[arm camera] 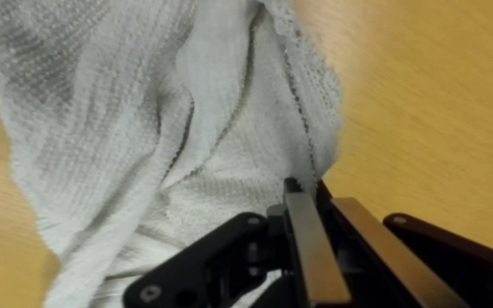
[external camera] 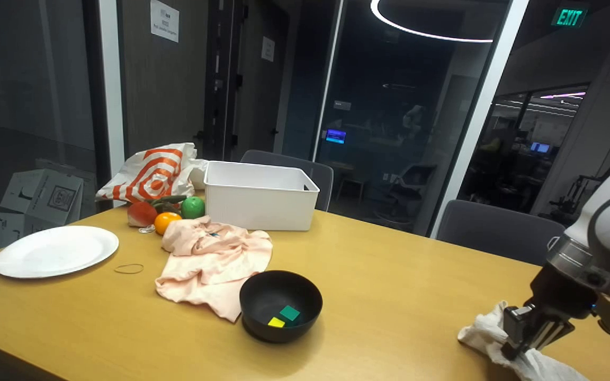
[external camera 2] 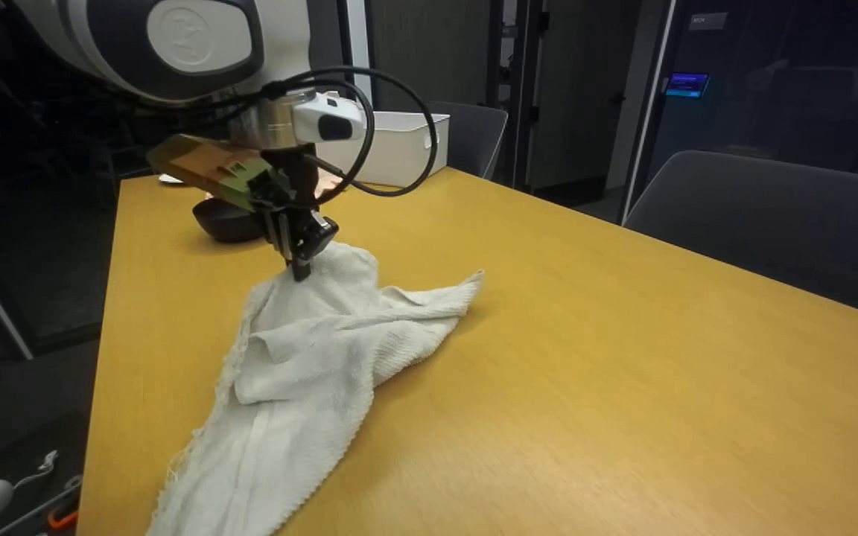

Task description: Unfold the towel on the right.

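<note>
The white ribbed towel lies crumpled on the table, with folds and a fringed edge. It shows in both exterior views [external camera: 484, 332] [external camera 2: 310, 365] and fills much of the wrist view [arm camera: 114, 124]. My gripper [arm camera: 307, 186] points down at one edge of the towel, with a pinch of cloth between its fingertips. The gripper also shows in both exterior views [external camera: 514, 344] [external camera 2: 301, 266]. In an exterior view the far end of the towel runs toward the near table edge, and one corner sticks out to the side. The pinched part is partly hidden by the fingers.
A black bowl [external camera: 254, 296] holds green and yellow pieces. A pink cloth [external camera: 215, 264], white bin [external camera: 257, 206], white plate [external camera: 56, 251], toy produce [external camera: 193, 207] and a bag [external camera: 151, 174] are farther along the wooden table [external camera 2: 585, 387]. Chairs stand beside it.
</note>
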